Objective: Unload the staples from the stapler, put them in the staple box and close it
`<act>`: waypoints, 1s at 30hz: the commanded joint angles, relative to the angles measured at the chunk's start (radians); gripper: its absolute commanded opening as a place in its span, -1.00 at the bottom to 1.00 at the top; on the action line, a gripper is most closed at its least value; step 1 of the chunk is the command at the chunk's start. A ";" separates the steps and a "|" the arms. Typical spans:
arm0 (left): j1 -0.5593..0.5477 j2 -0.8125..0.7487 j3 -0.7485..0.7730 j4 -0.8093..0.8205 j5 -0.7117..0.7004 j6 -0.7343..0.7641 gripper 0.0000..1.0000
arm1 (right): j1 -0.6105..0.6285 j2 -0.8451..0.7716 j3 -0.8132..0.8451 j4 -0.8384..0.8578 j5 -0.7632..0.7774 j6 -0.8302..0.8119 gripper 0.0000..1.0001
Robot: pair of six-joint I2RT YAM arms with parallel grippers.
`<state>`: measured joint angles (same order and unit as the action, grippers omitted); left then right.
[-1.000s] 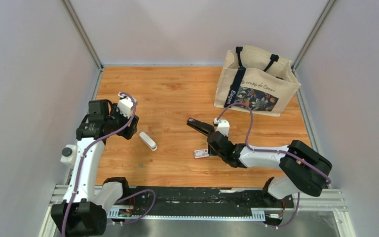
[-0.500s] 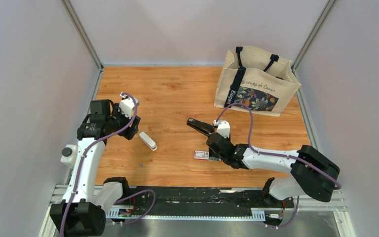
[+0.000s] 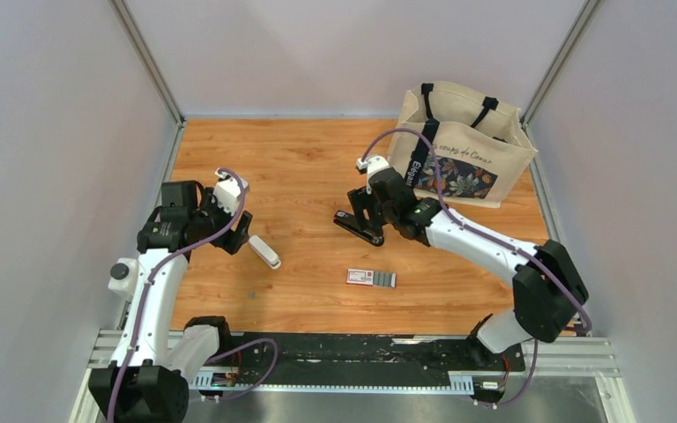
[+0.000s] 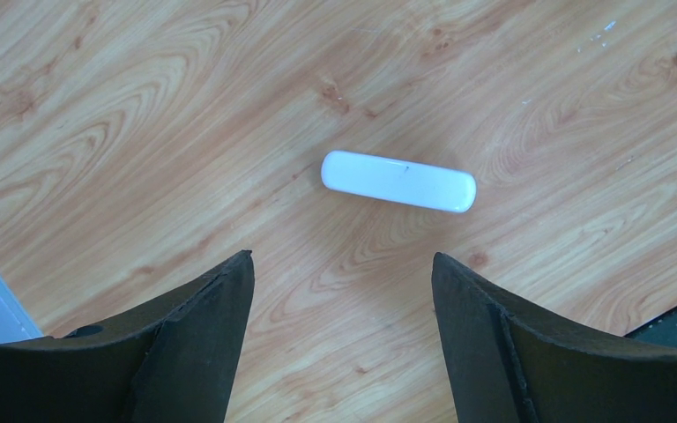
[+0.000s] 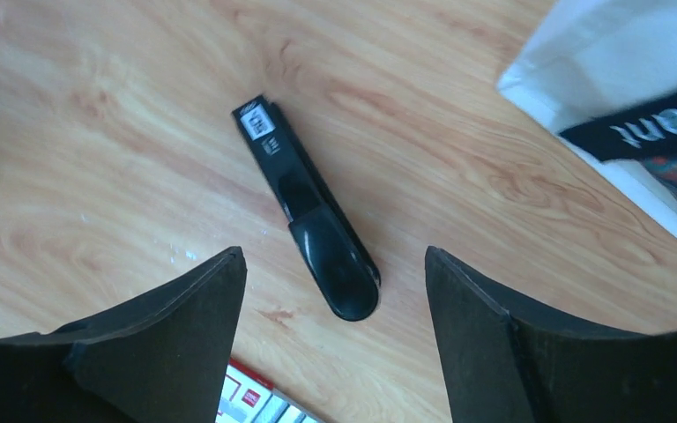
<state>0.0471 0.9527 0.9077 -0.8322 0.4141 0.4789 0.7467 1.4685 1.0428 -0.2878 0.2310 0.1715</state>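
Both fingers of my right gripper [image 5: 335, 260] stand wide apart, holding nothing. The black stapler [image 5: 307, 207] lies flat just beneath them. Its rounded end is between the tips and its long axis slants away up-left, so I judge a wrist turn is needed to close across its width. Bare wood flanks it, and the tote bag [image 5: 635, 115] sits near on one side. Grey staples [image 3: 385, 279] touch the red-and-white box [image 3: 360, 276] nearer my bases. My left gripper [image 4: 342, 260], also open, hangs over a white oblong piece [image 4: 398, 181], well apart.
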 commanded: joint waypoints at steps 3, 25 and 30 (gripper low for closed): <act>-0.003 -0.074 -0.024 -0.001 0.018 0.029 0.65 | -0.032 0.159 0.169 -0.195 -0.280 -0.245 0.54; -0.023 -0.080 -0.021 -0.012 0.029 0.006 0.65 | -0.043 0.256 0.132 -0.168 -0.265 -0.236 0.07; -0.036 -0.078 -0.026 -0.002 0.029 0.001 0.64 | -0.033 0.282 0.140 -0.156 -0.268 -0.224 -0.12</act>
<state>0.0254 0.8799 0.8772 -0.8524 0.4282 0.4923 0.6987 1.7264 1.1770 -0.4946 -0.0257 -0.0753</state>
